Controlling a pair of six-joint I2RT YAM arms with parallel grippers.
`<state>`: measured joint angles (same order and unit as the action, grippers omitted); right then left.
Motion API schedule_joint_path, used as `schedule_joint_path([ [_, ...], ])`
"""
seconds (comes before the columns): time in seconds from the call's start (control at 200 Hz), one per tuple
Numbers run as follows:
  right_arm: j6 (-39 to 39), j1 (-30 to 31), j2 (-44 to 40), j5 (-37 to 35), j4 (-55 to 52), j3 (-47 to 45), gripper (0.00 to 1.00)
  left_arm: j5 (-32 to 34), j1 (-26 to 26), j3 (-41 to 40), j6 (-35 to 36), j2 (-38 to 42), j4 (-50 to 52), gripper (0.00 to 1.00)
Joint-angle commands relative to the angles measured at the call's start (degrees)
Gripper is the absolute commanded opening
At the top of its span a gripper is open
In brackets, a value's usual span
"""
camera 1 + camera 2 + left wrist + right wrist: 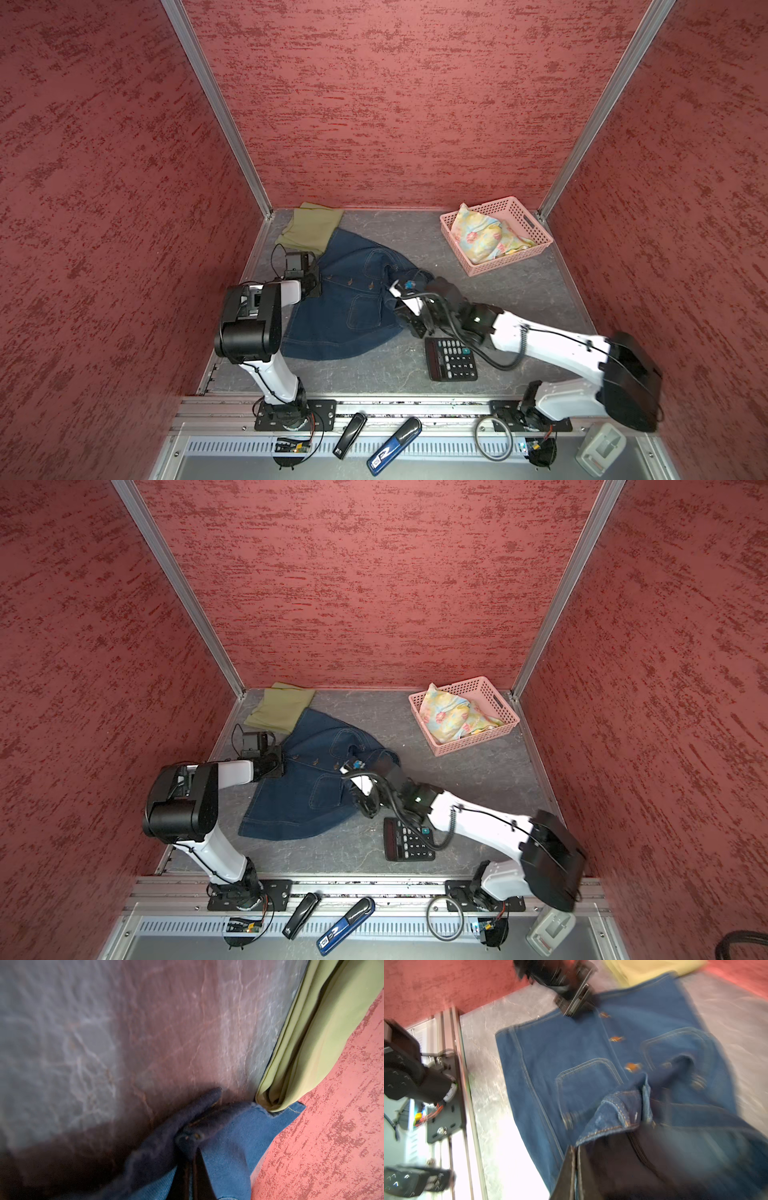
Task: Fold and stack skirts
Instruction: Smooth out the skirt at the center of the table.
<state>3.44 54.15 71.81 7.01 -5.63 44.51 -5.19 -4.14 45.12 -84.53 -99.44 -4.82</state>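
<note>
The dark blue denim skirt (349,316) (307,800) lies spread on the table left of centre. My left gripper (312,286) (277,766) is shut on its left edge, and the left wrist view shows the jaws (192,1159) pinched on denim (228,1136). My right gripper (409,282) (363,766) is shut on the skirt's right edge, which is lifted and bunched; the right wrist view shows stitched hem between the jaws (576,1153). The olive-green skirt (309,226) (278,706) (311,1032) lies folded at the back left corner. The floral skirt (486,239) (453,717) sits crumpled in the basket.
The pink basket (507,259) (478,739) stands at the back right. A black calculator (451,359) (409,839) lies near the front, under my right forearm. Staplers (351,434) rest on the front rail. Red walls enclose the table on three sides.
</note>
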Motion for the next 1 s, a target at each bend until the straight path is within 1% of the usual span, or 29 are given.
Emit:
schedule_joint_path([
  [0.0, 12.22, -0.10, -7.98, -8.57, -2.06, -8.78, 0.14, 1.13, -0.78, -0.03, 0.71, 0.16, 2.05, 0.00],
  [0.025, 14.19, -0.08, -10.20, -10.06, -2.92, -10.64, 0.23, 1.15, -0.71, -0.07, 0.74, 0.17, 1.81, 0.00],
  [0.075, 17.11, -0.14, -14.40, -13.07, -4.88, -12.77, 0.47, 1.15, -0.50, -0.03, 0.69, -0.04, 1.72, 0.00],
  [0.11, 18.40, -0.11, -17.34, -15.44, -6.40, -13.34, 0.59, 1.14, -0.32, -0.08, 0.61, -0.14, 1.50, 0.00],
  [0.195, 19.66, -0.18, -23.42, -21.96, -8.46, -13.04, 0.80, 0.96, -0.11, -0.11, 0.62, -0.39, 1.11, 0.00],
  [0.25, 18.93, -0.34, -25.09, -25.85, -8.70, -11.58, 0.88, 0.91, 0.19, -0.01, 0.62, -0.36, 0.96, 0.00],
  [0.301, 17.85, -0.61, -24.01, -27.49, -8.66, -9.11, 0.93, 0.97, 0.50, 0.03, 0.81, -0.24, 1.03, 0.00],
  [0.351, 18.12, -1.49, -20.71, -28.42, -9.45, -5.64, 0.95, 1.19, 0.82, 0.07, 1.00, 0.03, 1.10, 0.00],
  [0.441, 20.23, -3.69, -11.98, -25.60, -11.45, 1.15, 0.95, 1.99, 1.42, 0.28, 1.61, 0.85, 1.67, 0.00],
  [0.511, 23.91, -6.07, -4.05, -21.84, -13.16, 6.07, 0.94, 2.67, 1.98, 0.34, 2.07, 1.50, 1.89, 0.00],
  [0.561, 26.38, -8.09, 1.14, -17.70, -13.53, 8.74, 0.93, 3.07, 2.41, 0.54, 2.58, 1.85, 2.26, 0.00],
  [0.591, 27.75, -9.34, 4.48, -14.91, -12.95, 10.10, 0.90, 3.25, 2.70, 0.75, 3.04, 1.96, 2.42, 0.03],
  [0.626, 29.13, -10.18, 6.82, -13.51, -12.70, 11.32, 0.89, 3.59, 2.98, 1.07, 3.44, 2.22, 2.70, 0.07],
  [0.716, 32.61, -13.29, 12.44, -8.87, -11.66, 13.42, 0.88, 4.03, 3.93, 1.73, 4.80, 2.88, 3.44, 0.22],
  [0.766, 34.26, -15.32, 15.14, -5.40, -9.66, 13.46, 0.87, 4.66, 4.43, 2.02, 5.71, 3.32, 4.01, 0.27],
  [0.862, 36.45, -18.61, 19.98, -1.00, -6.37, 13.82, 0.84, 6.04, 5.22, 2.76, 7.32, 3.99, 5.00, 0.29],
  [0.932, 36.55, -19.61, 23.43, -0.74, -4.31, 14.90, 0.84, 6.42, 5.42, 2.78, 7.99, 3.84, 5.04, 0.29],
  [0.997, 36.61, -20.54, 26.62, 1.05, -0.90, 15.61, 0.84, 6.35, 5.50, 2.78, 8.36, 3.23, 5.17, 0.28],
])
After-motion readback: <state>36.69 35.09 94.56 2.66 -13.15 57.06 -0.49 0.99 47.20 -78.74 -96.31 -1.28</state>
